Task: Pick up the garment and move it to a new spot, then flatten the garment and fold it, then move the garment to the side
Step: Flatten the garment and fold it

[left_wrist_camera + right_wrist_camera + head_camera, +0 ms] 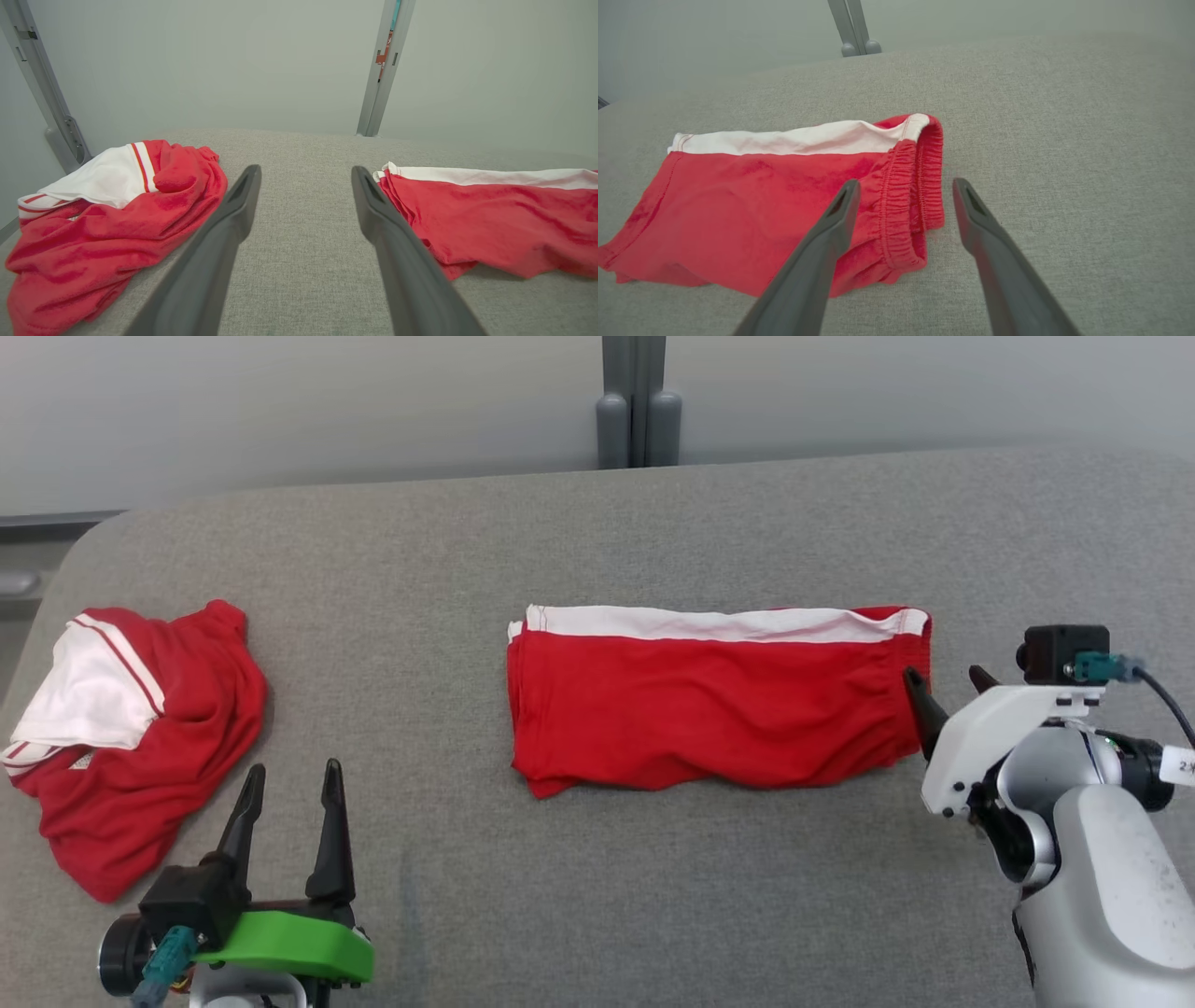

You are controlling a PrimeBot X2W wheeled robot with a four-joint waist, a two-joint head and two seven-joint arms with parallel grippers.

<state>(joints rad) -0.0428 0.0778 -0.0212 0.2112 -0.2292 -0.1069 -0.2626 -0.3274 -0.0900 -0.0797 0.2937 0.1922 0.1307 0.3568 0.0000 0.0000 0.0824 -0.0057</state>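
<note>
The garment lies bunched at the left of the grey padded surface: red cloth with a white sleeve, red striped trim and a small white tag. In the left wrist view the garment sits left of my fingers. My left gripper is open and empty, just right of the garment's near edge, over bare surface. My right gripper is open at the right end of a folded red cloth, holding nothing. In the right wrist view, the right gripper has one finger over the cloth left of its elastic band and the other over bare surface.
The folded red cloth with a white stripe along its far edge lies in the middle, elastic waistband to the right. A grey post stands behind the surface's far edge. The grey surface is bare in front.
</note>
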